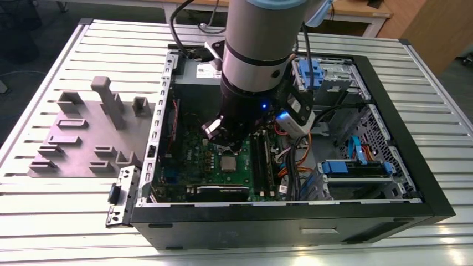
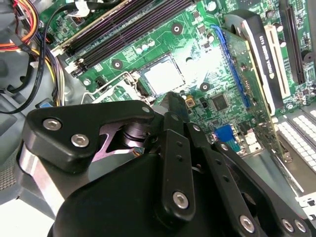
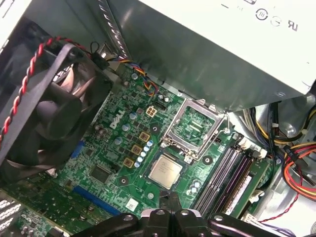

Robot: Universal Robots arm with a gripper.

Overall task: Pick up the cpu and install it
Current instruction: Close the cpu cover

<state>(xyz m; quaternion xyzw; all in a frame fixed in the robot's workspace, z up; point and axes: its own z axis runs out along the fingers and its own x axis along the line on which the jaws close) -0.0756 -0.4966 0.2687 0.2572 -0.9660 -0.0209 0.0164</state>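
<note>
An open computer case [image 1: 296, 227] lies on the table [image 1: 59, 221], and a block of holders [image 1: 74, 133] rests on the table at the exterior view's left of the case. Inside, the motherboard [image 3: 113, 163] lies flat on the case floor. The cpu [image 3: 165, 170] sits on the board just beside the raised socket frame [image 3: 195, 127] (whether they touch, I can't tell), between the fan [image 3: 44, 113] and the memory slots [image 3: 224, 173]. A power supply box [image 3: 212, 54] stands on the far side of the frame from the cpu. The gripper [image 3: 173, 197] hangs over the board, near the cpu.
</note>
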